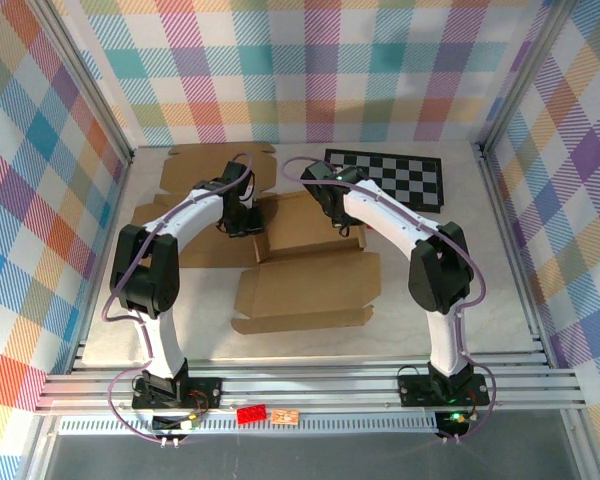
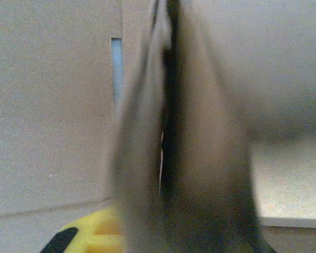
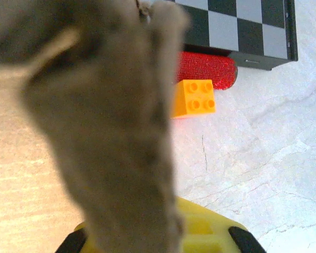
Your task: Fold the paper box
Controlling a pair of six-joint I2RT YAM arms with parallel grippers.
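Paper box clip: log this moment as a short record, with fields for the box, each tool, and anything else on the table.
box: paper box partly folded, near panels lying flat on the table
left arm: left tool at the box's far-left part; blurred cardboard edge-on close to its camera, grip unclear
right arm: right tool shut on a box flap, which rises in front of its camera
other items: checkerboard at far right; orange brick beside a red cylinder at the board's edge
progress: partly folded, some walls standing
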